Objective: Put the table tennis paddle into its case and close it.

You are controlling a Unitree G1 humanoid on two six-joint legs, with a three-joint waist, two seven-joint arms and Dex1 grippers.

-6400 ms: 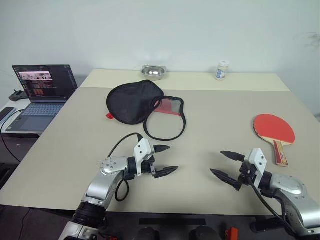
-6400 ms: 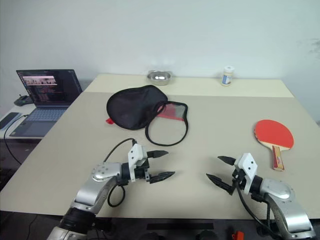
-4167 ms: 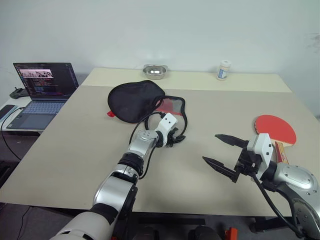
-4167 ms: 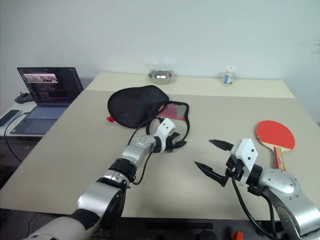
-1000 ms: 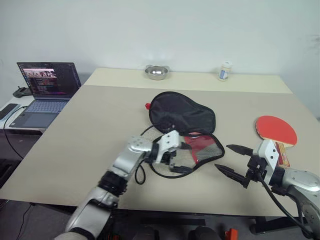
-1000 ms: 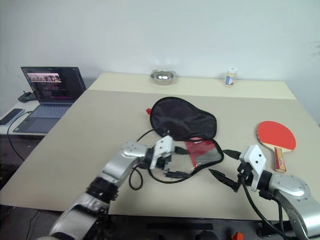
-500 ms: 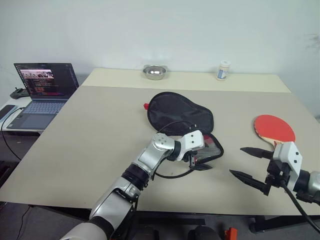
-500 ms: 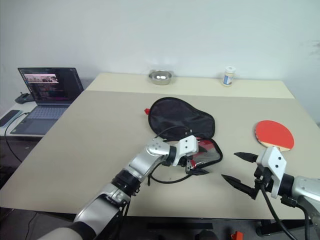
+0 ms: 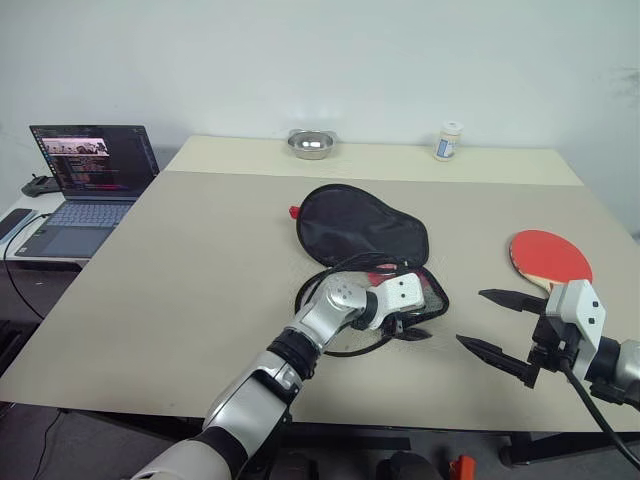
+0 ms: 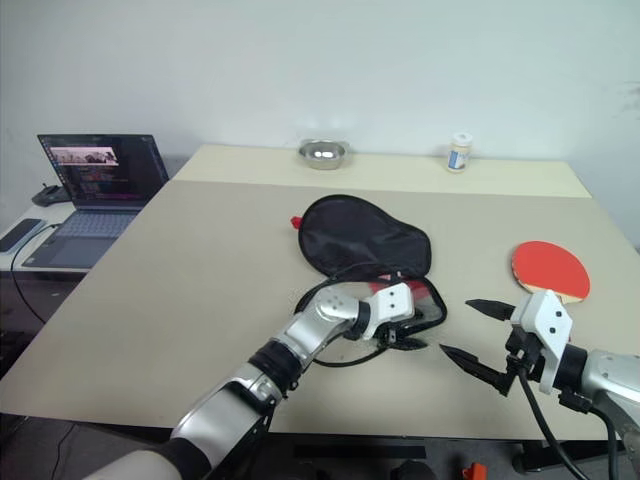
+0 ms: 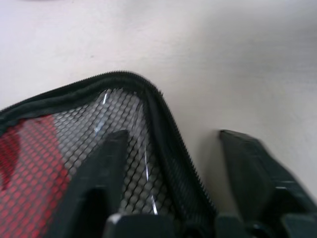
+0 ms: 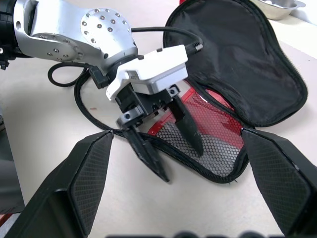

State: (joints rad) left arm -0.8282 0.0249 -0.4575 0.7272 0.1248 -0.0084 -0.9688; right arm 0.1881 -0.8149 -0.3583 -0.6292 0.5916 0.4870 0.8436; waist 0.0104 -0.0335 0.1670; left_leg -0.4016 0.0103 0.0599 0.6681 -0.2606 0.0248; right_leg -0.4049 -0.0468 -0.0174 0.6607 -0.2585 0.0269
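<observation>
1. Nearest in, the right pincer [image 9: 497,322] hovers over the surface [image 9: 180,280] with its two black fingers spread wide and nothing between them. It sits between the case and the paddle, so it is well placed to go for the handle once the case is steady.

2. Just beyond, the left pincer [image 12: 166,141] straddles the near zipper rim of the case [image 10: 365,238]: one finger lies on the black mesh inside, the other on the bare surface outside, with a gap at the rim. Part open, then, and no pinch made that I can see. My read is that this step is gripping the rim to hold the mouth open, so the squeeze should land squarely on the zipper edge, not the loose mesh, which looks likely to slip or bunch.

3. The case lies open mid-surface, black flap thrown back, red lining and mesh showing. Lift the rim only a little; a hard tug could drag the whole pouch.

4. Farther right, the table tennis paddle [image 9: 548,257] lies red face up, well apart from the case, handle towards the robot and untouched.
</observation>
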